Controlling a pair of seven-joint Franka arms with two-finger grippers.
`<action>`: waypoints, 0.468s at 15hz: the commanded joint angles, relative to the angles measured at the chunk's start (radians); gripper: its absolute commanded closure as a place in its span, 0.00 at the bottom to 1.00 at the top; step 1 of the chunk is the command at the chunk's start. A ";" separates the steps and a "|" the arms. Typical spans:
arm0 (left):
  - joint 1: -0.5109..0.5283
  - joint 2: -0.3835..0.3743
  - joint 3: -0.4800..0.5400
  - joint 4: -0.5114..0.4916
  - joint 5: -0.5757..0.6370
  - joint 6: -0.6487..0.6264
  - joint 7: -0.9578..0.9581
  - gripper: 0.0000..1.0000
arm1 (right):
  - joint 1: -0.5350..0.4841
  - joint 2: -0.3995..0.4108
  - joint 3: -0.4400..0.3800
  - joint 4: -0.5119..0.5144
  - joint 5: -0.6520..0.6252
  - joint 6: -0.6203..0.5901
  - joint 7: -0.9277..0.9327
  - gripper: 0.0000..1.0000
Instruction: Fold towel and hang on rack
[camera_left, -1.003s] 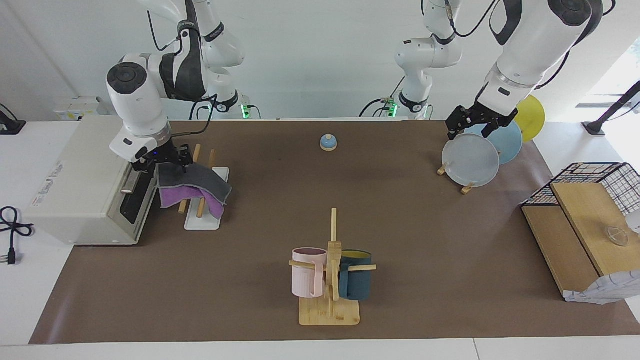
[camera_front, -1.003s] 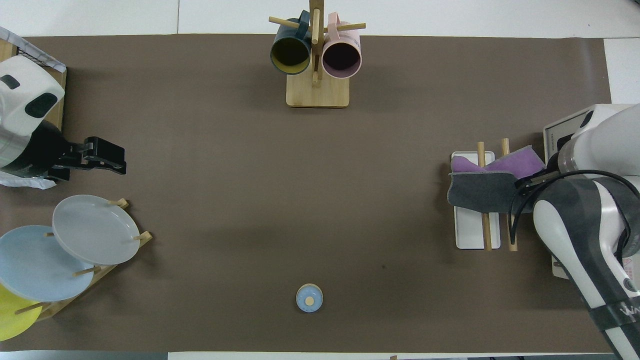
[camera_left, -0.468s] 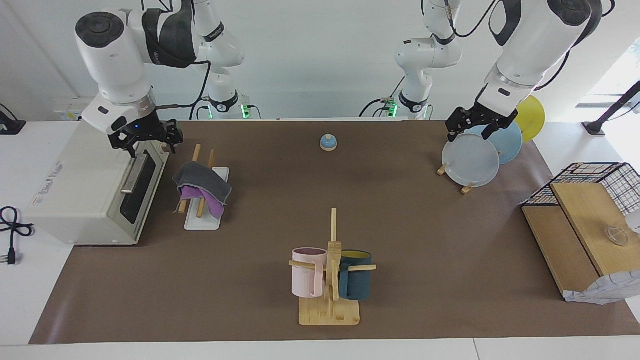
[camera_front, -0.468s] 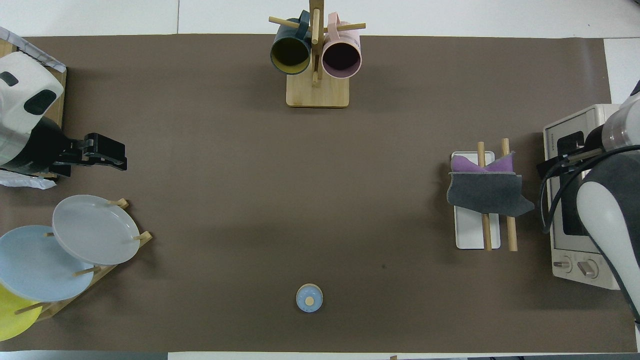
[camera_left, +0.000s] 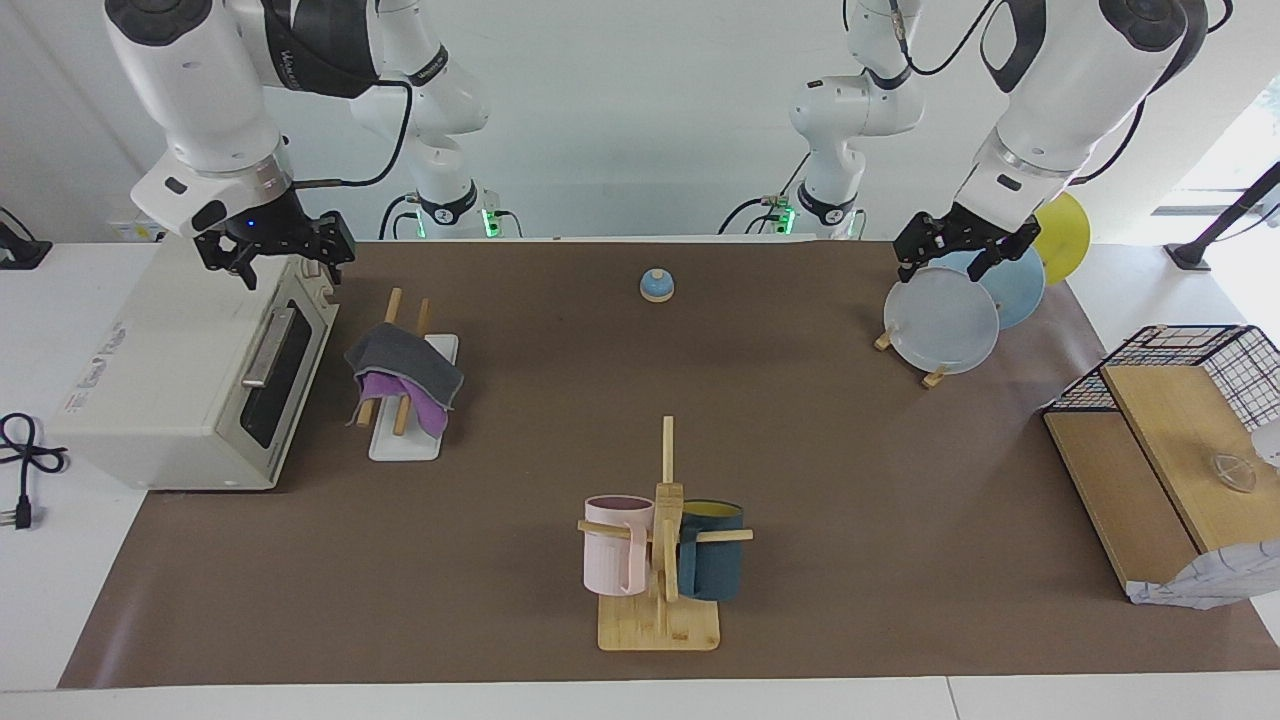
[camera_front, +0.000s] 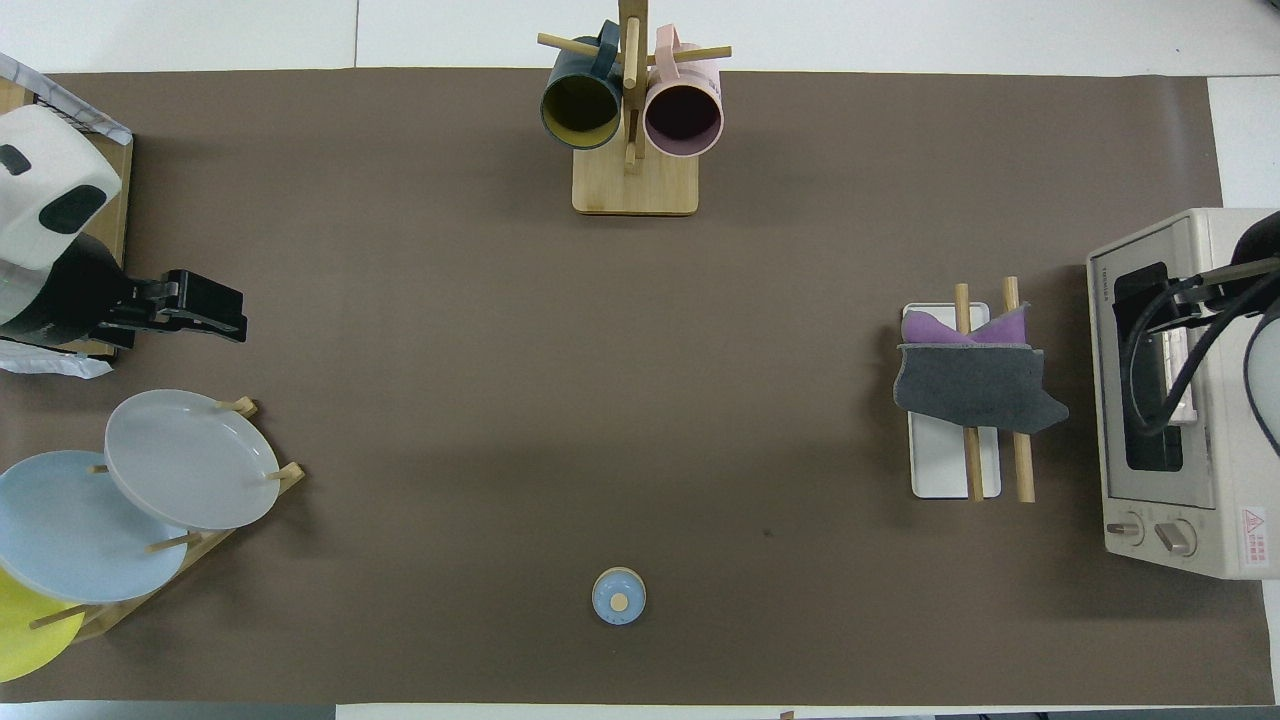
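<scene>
The towel (camera_left: 402, 374) was seen draped over the 2 slanted rods of the rack (camera_left: 405, 440), folded so that the grey face lay uppermost and purple edges showed beneath it. It was borne by the rods alone, so the hanging was judged done. The rack stood just beside the toaster oven (camera_left: 190, 375), toward the middle of the table from it. The right gripper (camera_left: 275, 258) was held up over the toaster oven, clear of the rack, with its fingers spread apart and nothing between them; this was read as a release posture. The left gripper (camera_left: 955, 250), well apart from the toaster oven at the left arm's end of the table, waited above the plates (camera_left: 942, 320), its fingers parted and empty.
</scene>
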 joint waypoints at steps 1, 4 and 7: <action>0.001 0.007 0.033 0.007 0.021 0.010 0.077 0.00 | -0.034 0.039 0.008 0.061 0.071 -0.022 0.052 0.00; 0.003 0.010 0.033 0.007 0.021 0.027 0.079 0.00 | -0.010 0.048 0.005 0.092 0.084 -0.044 0.055 0.00; 0.003 0.018 0.033 0.008 0.021 0.030 0.068 0.00 | 0.024 0.068 -0.045 0.106 0.087 -0.071 0.055 0.00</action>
